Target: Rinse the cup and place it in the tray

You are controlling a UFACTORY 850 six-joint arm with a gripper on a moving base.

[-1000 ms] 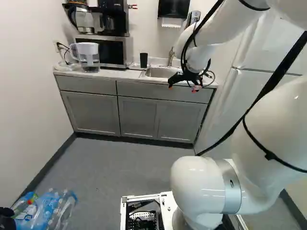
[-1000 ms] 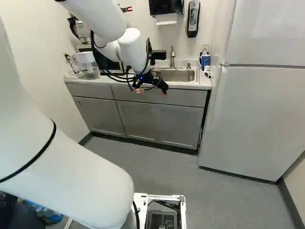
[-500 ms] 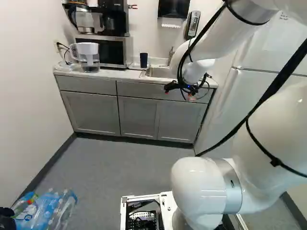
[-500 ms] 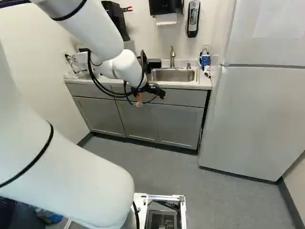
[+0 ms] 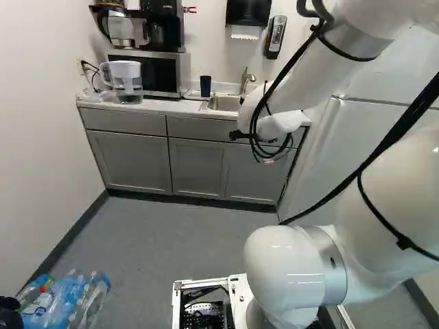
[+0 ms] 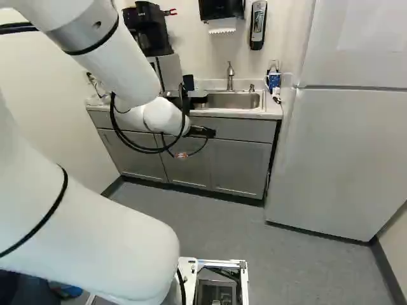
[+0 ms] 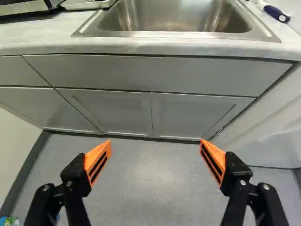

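The gripper [image 5: 269, 160] is out in front of the cabinet doors, lower than the counter, its tips partly hidden by the wrist and cables. In the wrist view the gripper [image 7: 156, 149] stands wide open, nothing between its orange pads [image 7: 98, 160]. A dark blue cup [image 5: 206, 86] is upright on the counter at the tray [image 5: 193, 96], left of the sink [image 5: 223, 103]. The wrist view shows the edge of the tray [image 7: 89, 6] beside the sink [image 7: 176, 16], both beyond the fingers; the cup is outside that view.
On the counter are a water pitcher [image 5: 126, 79] and a microwave [image 5: 159, 72] with a coffee maker [image 5: 163, 27] on top. A faucet [image 6: 230, 75] rises behind the sink. The refrigerator [image 6: 337, 152] stands right of the cabinets. Plastic bottles [image 5: 68, 301] lie at the left.
The arm has drawn the open gripper back from the sink and lowered it in front of the cabinets. The cup stands where it was, and the base has not moved.
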